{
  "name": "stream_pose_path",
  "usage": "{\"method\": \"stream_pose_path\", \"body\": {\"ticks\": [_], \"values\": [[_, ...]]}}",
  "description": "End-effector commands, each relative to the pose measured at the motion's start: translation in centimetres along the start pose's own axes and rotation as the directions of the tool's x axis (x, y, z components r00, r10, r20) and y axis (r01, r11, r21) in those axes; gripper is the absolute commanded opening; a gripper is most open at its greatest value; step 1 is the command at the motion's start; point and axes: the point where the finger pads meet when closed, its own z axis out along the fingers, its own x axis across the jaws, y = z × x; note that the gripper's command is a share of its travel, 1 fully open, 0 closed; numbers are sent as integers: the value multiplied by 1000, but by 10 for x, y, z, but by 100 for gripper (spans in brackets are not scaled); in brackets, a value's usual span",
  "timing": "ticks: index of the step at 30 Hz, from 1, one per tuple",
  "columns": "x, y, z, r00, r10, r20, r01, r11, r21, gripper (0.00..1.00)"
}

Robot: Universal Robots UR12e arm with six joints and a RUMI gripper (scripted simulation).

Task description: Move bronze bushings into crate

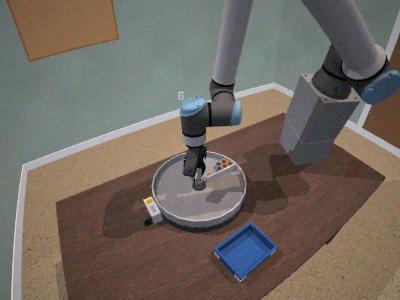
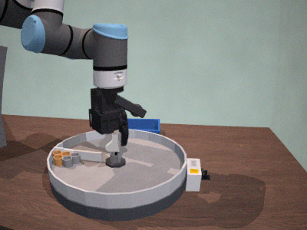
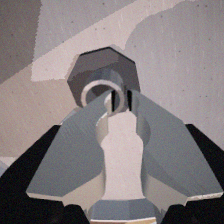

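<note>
Several bronze bushings (image 1: pixel 230 163) (image 2: pixel 57 161) stand grouped at the turntable's rim beside a white guide bar. Two grey bushings (image 2: pixel 67 162) stand next to them. My gripper (image 1: pixel 198 182) (image 2: pixel 116 152) (image 3: pixel 121 91) is nearly fully shut, low at the dark hub (image 2: pixel 110 164) (image 3: pixel 80 70). Its tips leave a narrow gap at the right rim of a hollow grey ring (image 3: pixel 86 93) standing on the hub; I see no bushing held clear of the hub. The turntable (image 1: pixel 170 211) (image 2: pixel 115 194) surrounds them. The blue crate (image 1: pixel 246 250) (image 2: pixel 143 124) has no bushing visible inside.
The white guide bar (image 1: pixel 221 172) (image 2: pixel 90 156) runs from the turntable's rim toward the hub. A white box with a yellow label (image 1: pixel 153 210) (image 2: pixel 193 180) adjoins the rim. The turntable's raised wall separates my gripper from the crate.
</note>
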Motion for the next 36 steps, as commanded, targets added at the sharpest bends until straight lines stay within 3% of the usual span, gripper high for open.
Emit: {"method": "stream_pose_path", "body": {"ticks": [1,30,36], "values": [[1,-1,0,1000,-1,-2,1,1000,0,6],[1,-1,0,1000,-1,-2,1,1000,0,6],[0,1,-17,1000,1,0,-1,1000,0,6]]}}
